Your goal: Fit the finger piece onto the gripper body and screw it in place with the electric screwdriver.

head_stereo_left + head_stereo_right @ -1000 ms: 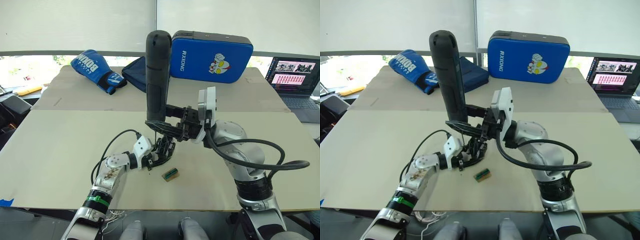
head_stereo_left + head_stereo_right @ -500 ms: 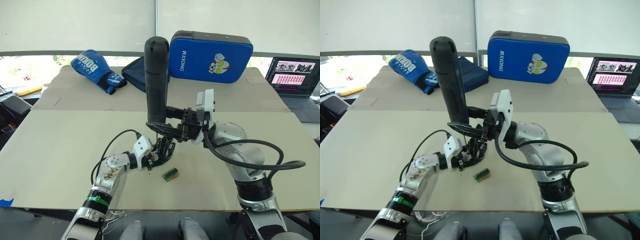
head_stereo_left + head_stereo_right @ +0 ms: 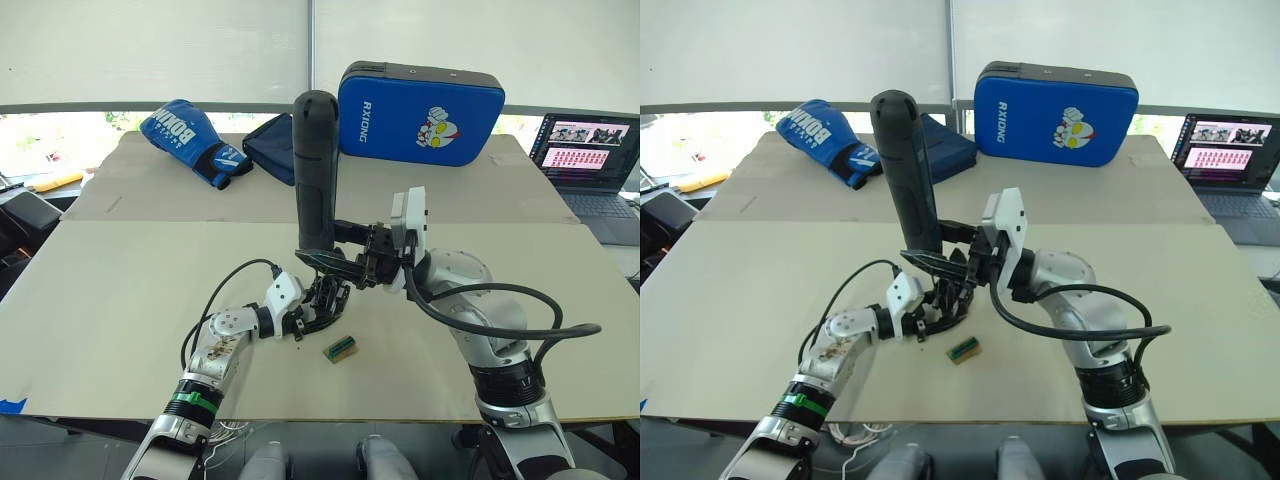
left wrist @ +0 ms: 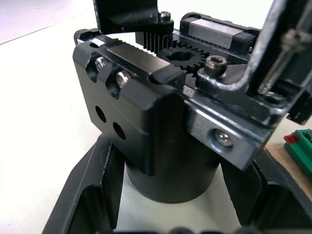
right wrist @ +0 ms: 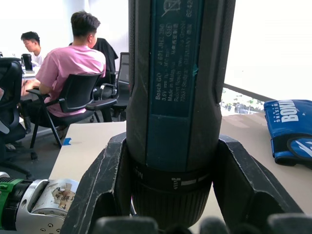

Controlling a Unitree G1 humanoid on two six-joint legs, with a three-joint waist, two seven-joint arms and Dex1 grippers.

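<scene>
The left gripper (image 3: 300, 322) hugs the gripper body (image 3: 325, 300) at table center so it can't spin — at its 12 o'clock, the right gripper (image 3: 345, 258) squeezes the electric screwdriver (image 3: 316, 170) upright, bit pointing down.

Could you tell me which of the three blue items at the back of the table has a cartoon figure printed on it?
The rectangular blue pad marked RXIONG, behind the upright screwdriver. The boxing glove carries only lettering, and the dark blue cloth is plain.

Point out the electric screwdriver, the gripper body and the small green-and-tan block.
electric screwdriver (image 3: 316, 170): left eye view, middle of its upright dark barrel.
gripper body (image 4: 161, 146): left wrist view, front face of its black housing.
green-and-tan block (image 3: 341, 349): left eye view, its top, on the table.
</scene>
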